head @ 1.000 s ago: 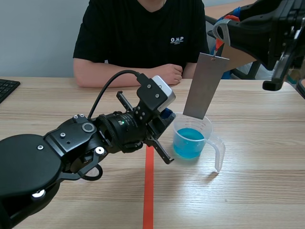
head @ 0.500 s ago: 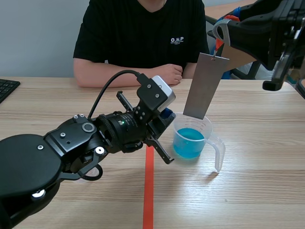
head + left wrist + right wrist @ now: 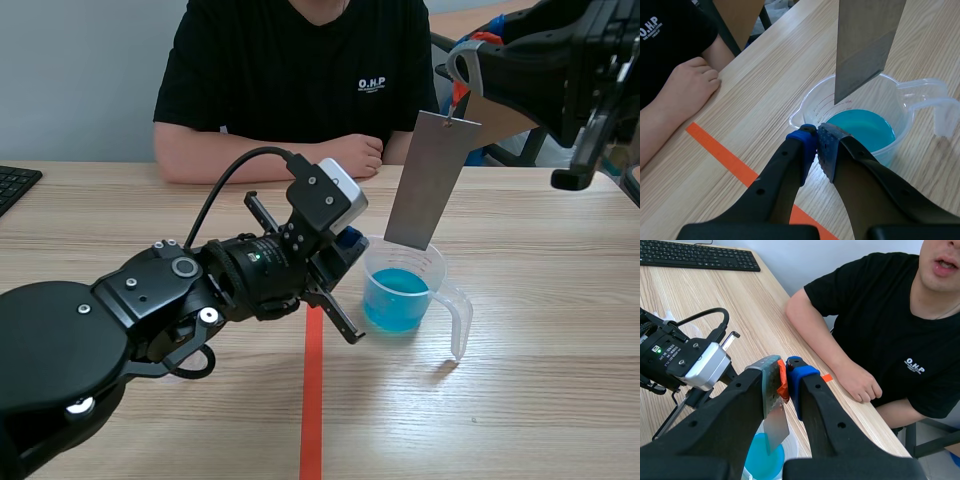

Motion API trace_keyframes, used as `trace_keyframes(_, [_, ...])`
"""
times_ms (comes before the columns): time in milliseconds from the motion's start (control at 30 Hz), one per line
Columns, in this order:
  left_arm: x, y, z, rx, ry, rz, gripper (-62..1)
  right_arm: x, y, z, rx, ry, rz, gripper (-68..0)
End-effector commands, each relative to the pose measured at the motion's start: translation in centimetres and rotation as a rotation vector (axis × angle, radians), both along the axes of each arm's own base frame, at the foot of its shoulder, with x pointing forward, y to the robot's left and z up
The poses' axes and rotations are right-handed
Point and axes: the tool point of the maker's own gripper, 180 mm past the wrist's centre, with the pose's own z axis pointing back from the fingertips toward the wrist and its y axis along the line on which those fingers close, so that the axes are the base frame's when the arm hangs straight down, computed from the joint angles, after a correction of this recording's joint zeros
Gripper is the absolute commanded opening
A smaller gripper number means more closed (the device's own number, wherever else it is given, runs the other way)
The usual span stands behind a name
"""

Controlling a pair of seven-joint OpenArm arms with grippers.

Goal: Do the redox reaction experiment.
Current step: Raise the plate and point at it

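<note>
- Mechanically, the plate [image 3: 430, 180] looks like thin, stiff sheet metal: light, rigid and smooth-faced, so probably slippery under direct pad contact.
- Recommended hold: the orange tag [image 3: 782, 382] at its top edge. This leaves the faces bare, though a plate hung this way is likely to swing.
- Right gripper [image 3: 784, 371]: clenched on the tag, directly above the beaker [image 3: 436, 270].
- Plate position: hanging tilted over the beaker, lower edge near rim level and apparently clear of the blue liquid [image 3: 397, 298].
- Plate appearance: rectangular, matte grey and flat. The left wrist view shows a faint tone boundary across its lower part.
- Left gripper [image 3: 817, 135]: closed, empty, beside the beaker on the side opposite the handle.
- Beaker handling: clear plastic, light and easily tipped.
</note>
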Motion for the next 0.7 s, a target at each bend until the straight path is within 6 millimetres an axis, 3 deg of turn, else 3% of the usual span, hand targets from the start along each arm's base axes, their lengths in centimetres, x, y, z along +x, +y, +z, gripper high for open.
trace_keyframes(0, [0.3,0.4,1.1,-0.015,-0.032,0.0,-56.0,-0.1,0.1,1.3,0.011,-0.036,0.015,-66.0])
trace_keyframes(267, [-2.6,4.1,1.2,0.032,-0.046,0.006,-56.0,-0.1,0.1,1.3,0.011,-0.036,0.015,-66.0])
trace_keyframes(667, [-9.1,12.5,2.0,0.106,-0.012,0.151,-56.0,-0.1,0.1,1.3,0.011,-0.036,0.015,-66.0])
